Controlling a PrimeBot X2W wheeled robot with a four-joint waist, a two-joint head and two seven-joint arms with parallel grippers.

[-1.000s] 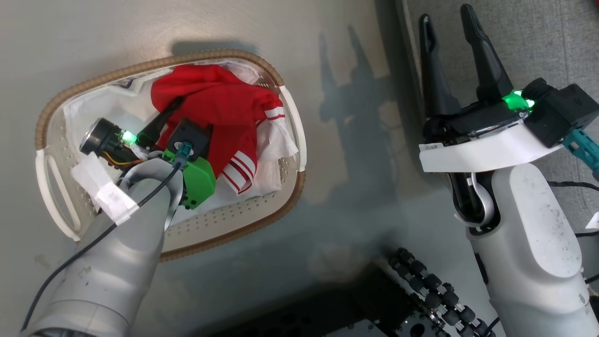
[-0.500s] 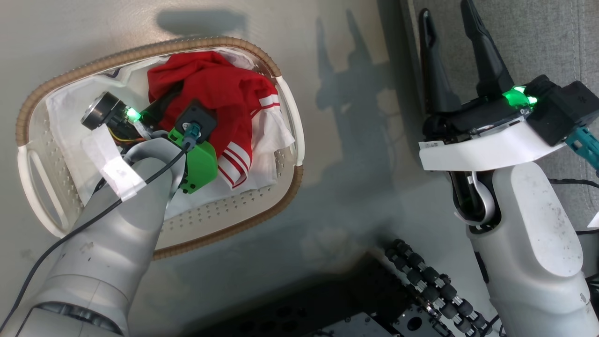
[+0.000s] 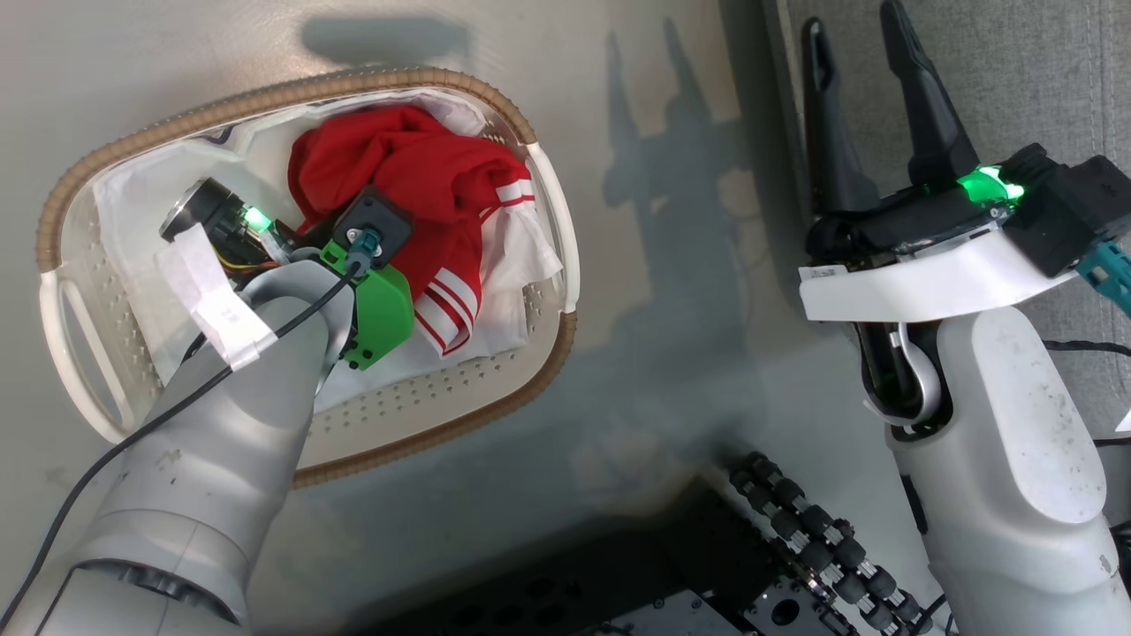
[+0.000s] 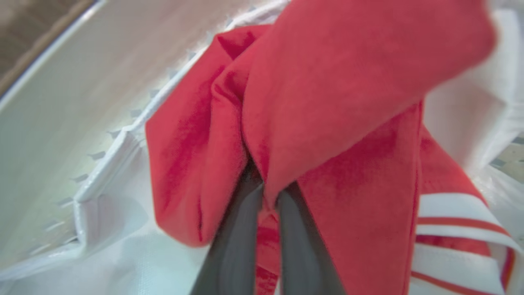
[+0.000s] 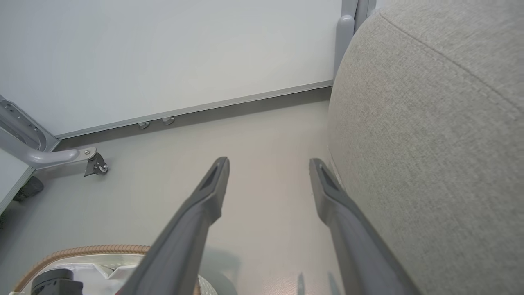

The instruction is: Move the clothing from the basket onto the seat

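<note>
Red clothing [image 3: 406,177] with white striped cuffs is lying bunched in the far half of the basket [image 3: 495,408], an oval white perforated tub with a brown woven rim that is sitting on the grey floor [image 3: 663,291]. A white cloth liner [image 3: 528,256] is spreading under the garments and peeking out beside one striped cuff. The left gripper [image 4: 268,190] is reaching down into the basket and pinching a fold of the red fabric. In the left wrist view its two dark fingers [image 4: 235,237] are standing almost together with a ridge of cloth caught between them, while the rest of the garment is draping over and around the tips. The heap is hiding whether one garment or two is being gripped. The right gripper [image 3: 853,22] is hovering well apart from the basket, off to its right, with its fingers spread wide and nothing between them. In the right wrist view those tips are pointing over bare floor, just beside the rounded edge of the grey woven seat [image 5: 430,123].
</note>
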